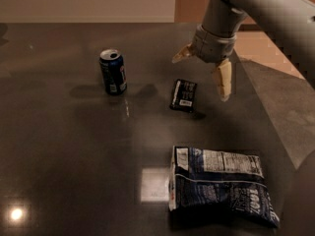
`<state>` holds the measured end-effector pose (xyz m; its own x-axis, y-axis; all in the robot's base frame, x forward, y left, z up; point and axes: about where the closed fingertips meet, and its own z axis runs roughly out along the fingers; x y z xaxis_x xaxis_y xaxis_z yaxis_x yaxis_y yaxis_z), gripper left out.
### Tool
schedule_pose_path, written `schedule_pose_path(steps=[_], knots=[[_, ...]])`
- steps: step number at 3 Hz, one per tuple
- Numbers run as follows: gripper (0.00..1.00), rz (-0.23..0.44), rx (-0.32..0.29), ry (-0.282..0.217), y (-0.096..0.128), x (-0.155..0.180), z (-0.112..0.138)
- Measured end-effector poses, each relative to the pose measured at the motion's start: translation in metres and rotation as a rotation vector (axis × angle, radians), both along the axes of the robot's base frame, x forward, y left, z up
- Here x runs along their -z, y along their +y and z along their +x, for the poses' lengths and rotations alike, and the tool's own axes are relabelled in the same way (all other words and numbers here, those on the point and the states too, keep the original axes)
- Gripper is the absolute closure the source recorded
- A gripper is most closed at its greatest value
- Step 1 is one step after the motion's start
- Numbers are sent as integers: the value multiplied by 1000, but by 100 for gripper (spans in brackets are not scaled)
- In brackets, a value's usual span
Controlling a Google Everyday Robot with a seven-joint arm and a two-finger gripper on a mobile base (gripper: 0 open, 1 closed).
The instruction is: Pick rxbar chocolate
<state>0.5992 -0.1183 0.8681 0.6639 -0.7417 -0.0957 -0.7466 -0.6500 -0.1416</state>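
The rxbar chocolate (183, 95) is a small flat black wrapper with white print, lying on the dark table (64, 146) near the middle. My gripper (203, 74) hangs above and just to the right of it, not touching it. It is open: one cream finger (224, 80) points down at the right, the other (182, 54) sticks out to the upper left. It holds nothing.
A dark blue soda can (112, 72) stands upright left of the bar. A large crinkled blue-and-white chip bag (219, 185) lies at the front right. The table's right edge (266, 107) runs diagonally close to the gripper.
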Motion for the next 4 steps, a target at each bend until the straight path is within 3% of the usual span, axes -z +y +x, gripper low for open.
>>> schedule_pose_path(steps=[2, 4], knots=[[0, -74, -194, -11, 10, 22, 1], [0, -66, -293, 2, 22, 34, -9]])
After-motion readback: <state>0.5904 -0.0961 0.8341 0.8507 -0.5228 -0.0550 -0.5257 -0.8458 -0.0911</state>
